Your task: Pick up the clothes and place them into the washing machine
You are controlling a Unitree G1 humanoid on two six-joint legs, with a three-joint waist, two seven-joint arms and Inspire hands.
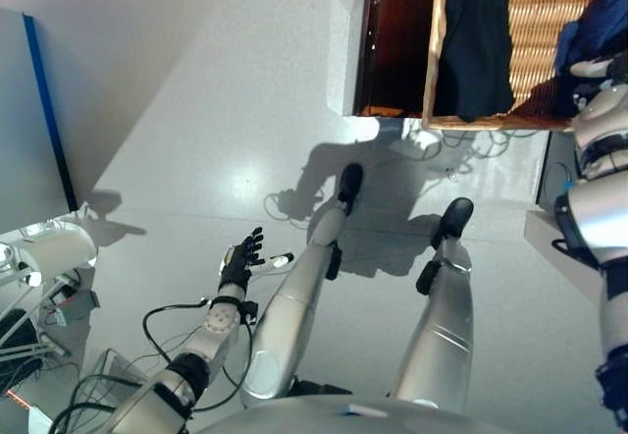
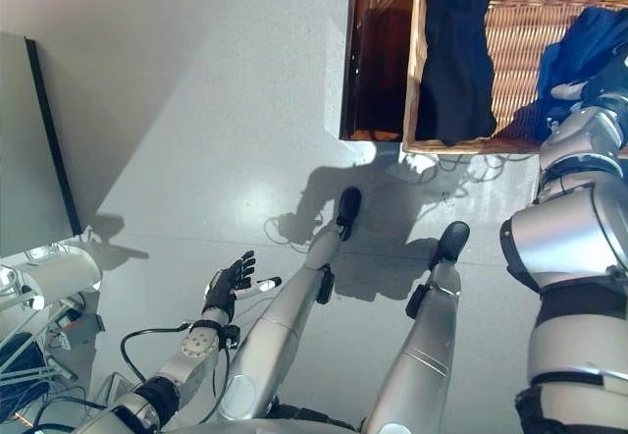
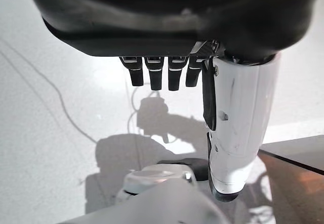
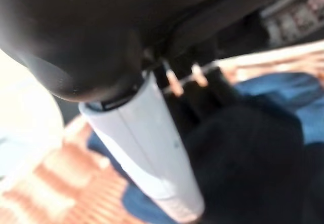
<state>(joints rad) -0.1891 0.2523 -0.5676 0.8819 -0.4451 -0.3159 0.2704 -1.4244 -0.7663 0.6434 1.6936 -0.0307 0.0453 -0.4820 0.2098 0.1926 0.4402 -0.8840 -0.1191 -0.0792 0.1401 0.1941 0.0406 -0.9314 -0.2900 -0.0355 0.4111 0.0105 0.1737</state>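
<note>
Two garments in the wicker basket [image 2: 520, 51], black cloth [image 2: 456, 56] over its rim and blue cloth [image 2: 579, 46] under the right hand [image 2: 589, 85], finger state untellable; probably soft and light, best bunched mid-fold; left hand [image 2: 228, 282] idle, fingers spread.

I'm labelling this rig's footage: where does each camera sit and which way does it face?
Left eye view: on the head, looking down at the floor, the wicker basket and the left robot hand, which hangs open.
Right eye view: beside it, same scene; the right robot hand reaches the blue clothing, near a black garment.
Left wrist view: on the left arm, along its relaxed fingers toward bare floor.
Right wrist view: on the right arm, close over blue clothing and basket.
Both eye views share basket and clothes.
</note>
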